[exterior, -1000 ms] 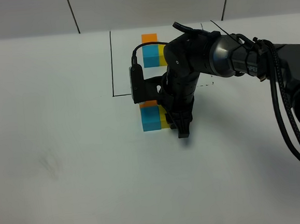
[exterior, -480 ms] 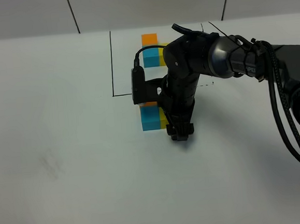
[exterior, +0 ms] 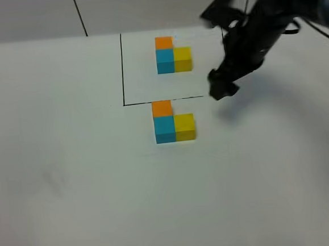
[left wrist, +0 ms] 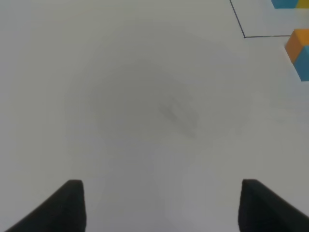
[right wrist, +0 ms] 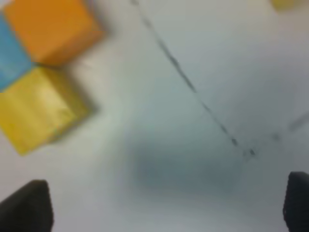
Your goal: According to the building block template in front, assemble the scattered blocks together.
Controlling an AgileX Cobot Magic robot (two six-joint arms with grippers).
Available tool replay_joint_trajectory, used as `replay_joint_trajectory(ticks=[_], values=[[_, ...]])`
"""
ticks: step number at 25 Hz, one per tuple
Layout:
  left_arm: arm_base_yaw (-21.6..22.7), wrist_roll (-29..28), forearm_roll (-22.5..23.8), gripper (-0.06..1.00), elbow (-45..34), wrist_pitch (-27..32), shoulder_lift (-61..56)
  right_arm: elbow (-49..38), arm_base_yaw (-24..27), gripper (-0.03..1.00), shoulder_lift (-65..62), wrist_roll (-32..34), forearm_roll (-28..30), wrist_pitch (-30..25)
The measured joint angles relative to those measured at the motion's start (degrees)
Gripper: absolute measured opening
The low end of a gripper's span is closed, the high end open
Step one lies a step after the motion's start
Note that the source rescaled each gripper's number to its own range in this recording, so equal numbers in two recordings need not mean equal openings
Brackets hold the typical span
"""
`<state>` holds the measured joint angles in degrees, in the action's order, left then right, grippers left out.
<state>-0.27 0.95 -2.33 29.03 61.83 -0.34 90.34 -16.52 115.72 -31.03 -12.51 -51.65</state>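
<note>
Three small plain cubes, orange (exterior: 161,108), blue (exterior: 164,128) and yellow (exterior: 185,126), sit joined just near of the black-framed template trio (exterior: 173,55), while the black right gripper (exterior: 221,88) hangs released, empty, at their right.

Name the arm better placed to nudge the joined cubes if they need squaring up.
Right, probably: the right gripper hangs open just beside the joined blocks; the left wrist view catches them only at its edge.

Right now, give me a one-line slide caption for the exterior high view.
Open right gripper hangs beside the assembled blocks, which match the framed template.
</note>
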Motion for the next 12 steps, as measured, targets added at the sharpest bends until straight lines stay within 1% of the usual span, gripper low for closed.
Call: replay_joint_trajectory(ticks=[2,4,7,10,12], values=[[0.0,0.0,0.0,0.46,0.0,0.0,0.0,-4.0,6.1,0.95,-3.4,2.7,-2.2,-0.1],[0.0,0.0,0.0,0.46,0.0,0.0,0.0,-9.4,11.3,0.95,-8.6,3.7,-3.1,0.4],[0.0,0.0,0.0,0.46,0.0,0.0,0.0,-19.1,17.1,0.95,-19.9,6.0,-3.6,2.2],[0.0,0.0,0.0,0.46,0.0,0.0,0.0,-28.2,20.7,0.95,-31.9,10.8,-2.0,3.3],[0.0,0.0,0.0,0.46,0.0,0.0,0.0,-34.4,21.3,0.95,-40.2,13.0,0.3,3.3]])
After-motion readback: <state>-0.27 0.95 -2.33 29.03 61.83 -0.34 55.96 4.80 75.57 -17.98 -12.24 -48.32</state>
